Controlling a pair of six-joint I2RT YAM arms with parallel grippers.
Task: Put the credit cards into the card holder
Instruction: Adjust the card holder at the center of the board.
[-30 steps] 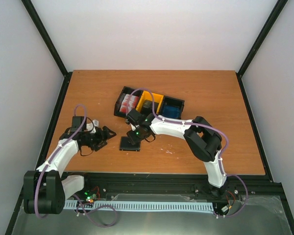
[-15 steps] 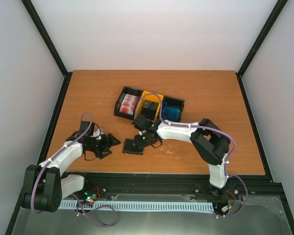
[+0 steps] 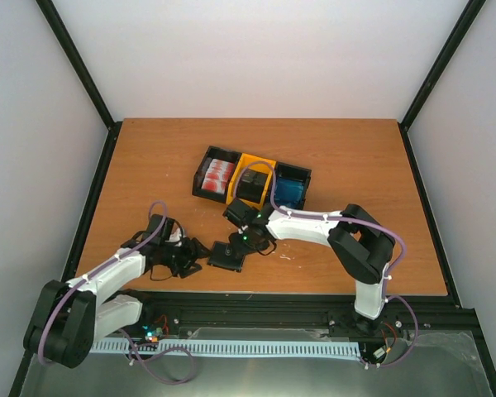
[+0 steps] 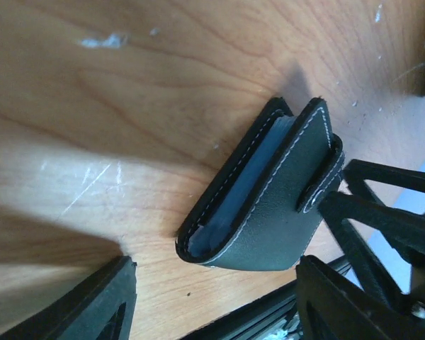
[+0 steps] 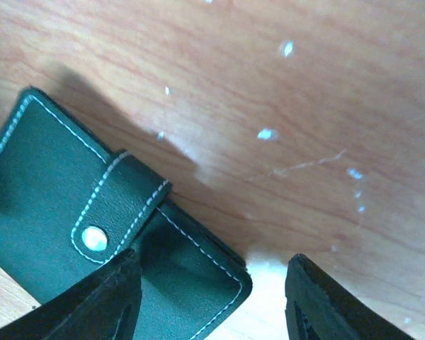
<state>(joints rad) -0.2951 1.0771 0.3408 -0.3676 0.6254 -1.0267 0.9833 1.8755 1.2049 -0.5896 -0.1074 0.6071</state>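
Bare wooden table [image 3: 355,157] inside white walls, and the action has slid toward the near edge. The card holder [image 4: 269,205] now lies closer to the arm bases than a second ago, seemingly nudged there by the right gripper [image 5: 211,258]. The left gripper [image 4: 214,268] has swung in beside it. Both pairs of fingers stand apart, clamped on nothing: the left pair flanks the holder's lower end, the right pair hovers over its clasp corner. It's folded, tab across, grey-blue pockets just peeping, so it wants opening before any card goes in. The credit cards [image 3: 291,188] wait well apart in the joined bins [image 3: 258,160], blue on the right, red-and-white on the left. The only obstacle looks like two arms crowding one small wallet.
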